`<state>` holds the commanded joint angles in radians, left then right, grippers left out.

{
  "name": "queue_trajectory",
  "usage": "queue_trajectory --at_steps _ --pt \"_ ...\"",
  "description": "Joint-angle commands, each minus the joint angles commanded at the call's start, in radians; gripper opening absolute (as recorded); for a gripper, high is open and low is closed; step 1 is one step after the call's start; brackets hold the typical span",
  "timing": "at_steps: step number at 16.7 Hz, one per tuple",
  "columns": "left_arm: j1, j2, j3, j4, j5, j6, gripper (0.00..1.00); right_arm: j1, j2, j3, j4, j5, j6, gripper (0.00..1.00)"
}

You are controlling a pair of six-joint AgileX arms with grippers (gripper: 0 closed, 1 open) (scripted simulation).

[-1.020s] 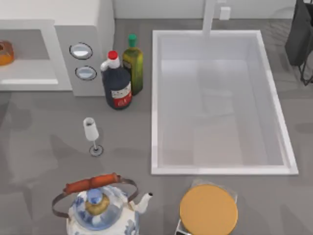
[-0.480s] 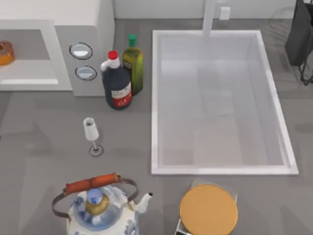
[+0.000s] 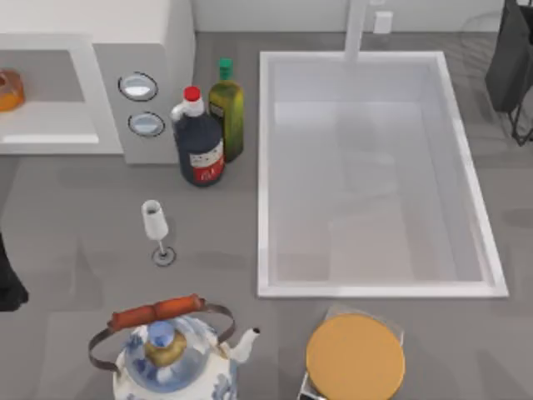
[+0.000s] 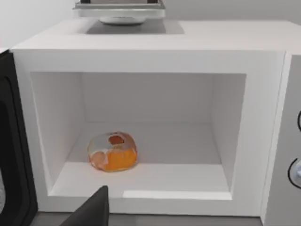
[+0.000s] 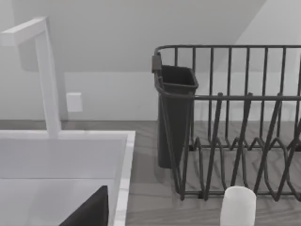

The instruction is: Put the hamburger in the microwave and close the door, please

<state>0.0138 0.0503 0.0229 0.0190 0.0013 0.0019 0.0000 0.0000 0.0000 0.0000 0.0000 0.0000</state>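
The hamburger (image 4: 112, 152) is sitting inside the microwave (image 4: 155, 49), on the cavity floor toward the hinge side, well back from the front lip. The door (image 4: 11, 155) is standing open, swung out beside the opening. In the top view the burger is just peeking in at the left edge of the cavity.

The sink (image 3: 265, 175) is lying right of the microwave, with a dark bottle (image 3: 198, 142) and a green bottle (image 3: 226, 108) standing between them, touching or nearly so. A wine glass (image 3: 156, 232) is standing in front of the dials, a kettle (image 3: 166, 354) nearer still, an orange disc (image 3: 356, 357) below the sink.

The left gripper (image 4: 91, 213) is hovering before the opening; whether its fingers are parted I cannot tell. The right gripper (image 5: 89, 212) is parked short of the sink and a dish rack (image 5: 235, 117); I cannot tell its fingers' state either.
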Motion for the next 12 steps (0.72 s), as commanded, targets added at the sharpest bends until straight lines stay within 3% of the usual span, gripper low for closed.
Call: queue_trajectory --at_steps 7,12 --pt "-0.014 -0.05 -0.023 -0.019 -0.001 -0.002 1.0 0.0 0.0 0.0 0.0 0.0 0.0 1.0" --pt "-0.014 -0.05 -0.023 -0.019 -0.001 -0.002 0.62 0.0 0.0 0.0 0.0 0.0 0.0 1.0"
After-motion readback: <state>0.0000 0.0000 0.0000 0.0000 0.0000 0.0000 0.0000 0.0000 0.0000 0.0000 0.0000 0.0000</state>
